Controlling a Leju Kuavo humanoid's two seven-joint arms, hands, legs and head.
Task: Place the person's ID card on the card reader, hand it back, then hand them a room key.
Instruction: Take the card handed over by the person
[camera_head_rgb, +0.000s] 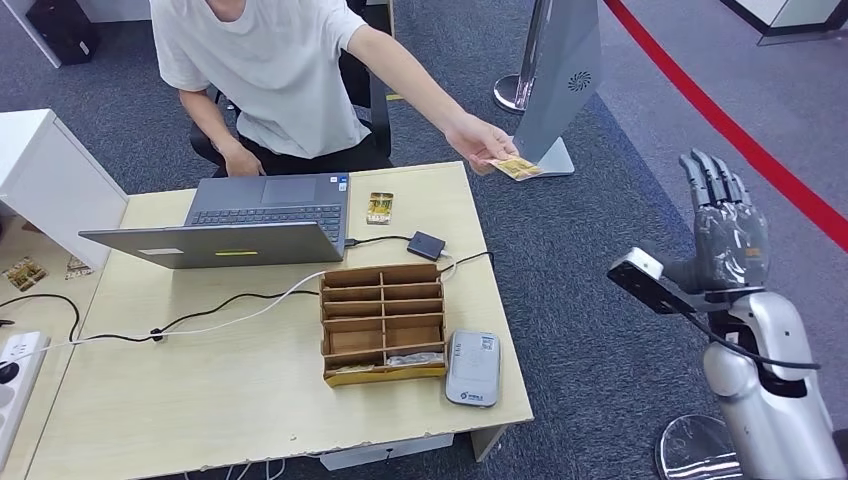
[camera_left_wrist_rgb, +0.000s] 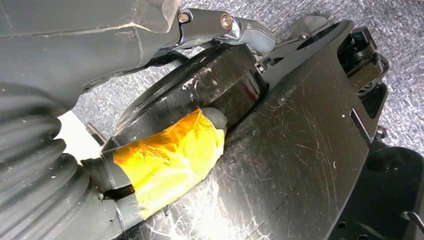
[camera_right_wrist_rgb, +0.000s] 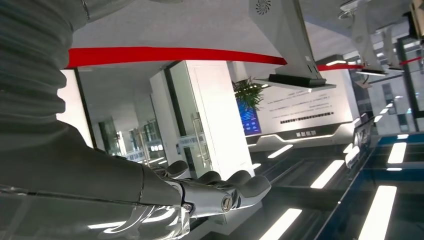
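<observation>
Head view: at upper centre, a person's hand (camera_head_rgb: 480, 140) holds the ID card (camera_head_rgb: 517, 167) out past the table's (camera_head_rgb: 250, 400) far right corner. The right hand (camera_head_rgb: 728, 225), mid-right, is raised over carpet, released, fingers straight. The card reader (camera_head_rgb: 473, 367) lies beside the slotted box (camera_head_rgb: 382, 322), lower centre; one card sits in its nearest slot.

Left wrist view: the left hand (camera_left_wrist_rgb: 165, 155), lower left, shows a yellow-taped thumb; grasp cannot be told.

Right wrist view: fingers (camera_right_wrist_rgb: 240, 187), lower centre, extend with nothing in them.

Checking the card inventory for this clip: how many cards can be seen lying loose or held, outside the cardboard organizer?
4: one card in the person's hand past the table's far right corner, one card flat on the table beside the laptop, two more at the far left edge. More may hide in the organizer.
</observation>
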